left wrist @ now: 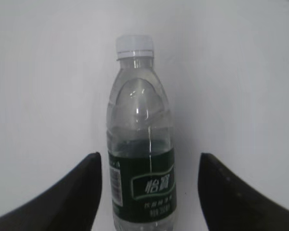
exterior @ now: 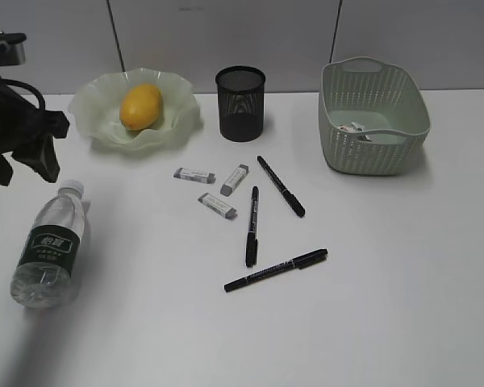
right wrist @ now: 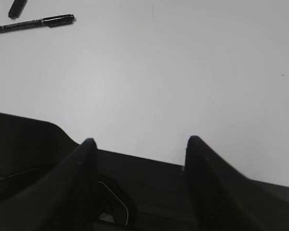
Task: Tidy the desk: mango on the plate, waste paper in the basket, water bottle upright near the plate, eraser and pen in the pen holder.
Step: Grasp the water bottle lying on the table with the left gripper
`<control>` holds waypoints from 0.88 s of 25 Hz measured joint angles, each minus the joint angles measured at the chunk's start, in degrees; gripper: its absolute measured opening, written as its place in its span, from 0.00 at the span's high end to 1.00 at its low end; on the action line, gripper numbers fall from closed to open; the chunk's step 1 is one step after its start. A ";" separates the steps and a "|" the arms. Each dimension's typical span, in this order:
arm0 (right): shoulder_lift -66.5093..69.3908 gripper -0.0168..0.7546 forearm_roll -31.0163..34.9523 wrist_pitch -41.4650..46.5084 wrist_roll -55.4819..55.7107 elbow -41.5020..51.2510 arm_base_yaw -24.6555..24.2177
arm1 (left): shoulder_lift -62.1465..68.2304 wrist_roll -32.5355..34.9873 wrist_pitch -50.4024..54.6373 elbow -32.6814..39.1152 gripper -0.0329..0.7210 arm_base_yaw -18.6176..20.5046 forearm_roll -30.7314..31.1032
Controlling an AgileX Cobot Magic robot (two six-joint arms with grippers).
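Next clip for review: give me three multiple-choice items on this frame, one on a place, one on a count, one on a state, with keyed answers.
1. Where is the mango?
A. in the basket
B. on the plate
C. on the bare desk

2. How many pens lie on the desk?
A. one
B. three
C. five

3. How is the left claw?
A. open, either side of the water bottle
C. shut on a pen
B. shut on an eraser

Answers: 1 B, it sits in the plate. 2 B, three black pens show. 3 A, gaps flank the water bottle.
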 joint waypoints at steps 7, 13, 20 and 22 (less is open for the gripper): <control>-8.75 0.38 0.06 -0.19 -0.06 4.61 0.00 | 3.75 -0.51 -4.88 0.00 0.15 0.00 -0.73; -14.47 0.39 0.06 -0.53 -0.17 4.92 0.00 | 7.61 -1.69 -5.41 -0.01 0.14 0.43 -0.73; -22.61 0.39 0.00 -4.44 -1.35 6.51 0.00 | 8.88 -2.01 -8.02 -0.01 0.15 0.55 -0.38; -22.62 0.39 0.12 -5.25 -1.54 6.81 0.00 | 8.88 -2.29 -8.45 -0.01 0.15 0.55 -0.38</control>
